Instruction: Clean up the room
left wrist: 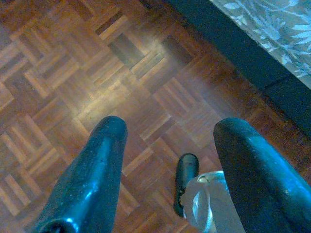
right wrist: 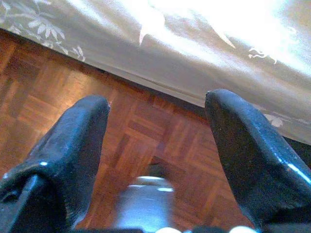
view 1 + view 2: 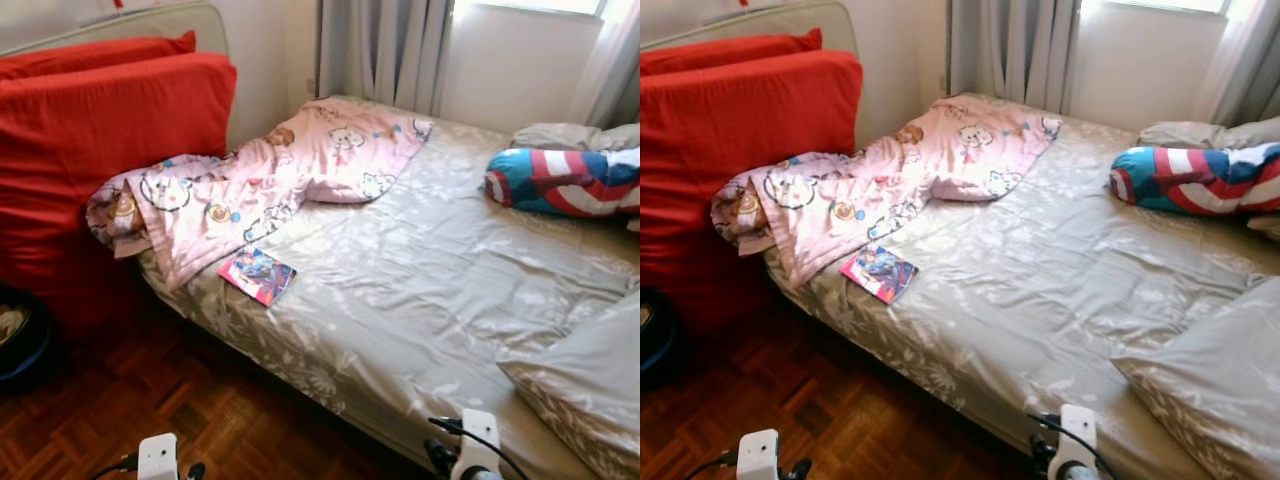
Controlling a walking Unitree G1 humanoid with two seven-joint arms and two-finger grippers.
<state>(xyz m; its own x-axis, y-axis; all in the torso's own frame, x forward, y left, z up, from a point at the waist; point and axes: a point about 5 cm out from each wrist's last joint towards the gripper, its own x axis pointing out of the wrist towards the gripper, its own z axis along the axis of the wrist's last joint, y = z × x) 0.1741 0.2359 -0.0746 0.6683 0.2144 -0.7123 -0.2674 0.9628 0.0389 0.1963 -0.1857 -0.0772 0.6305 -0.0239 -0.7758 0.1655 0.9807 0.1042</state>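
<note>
both my arms hang low. in the head views my left wrist (image 3: 158, 458) and my right wrist (image 3: 478, 447) just peek in at the bottom edge, each a white block with a black cable. my left tool (image 1: 170, 170) points down, its two black fingers (image 1: 92, 179) spread wide apart with nothing between them. my right tool (image 2: 158, 155) also points down, its fingers (image 2: 243, 155) parted just as wide and holding nothing. between each pair of fingers i can see a silver part of my own body lower down.
</note>
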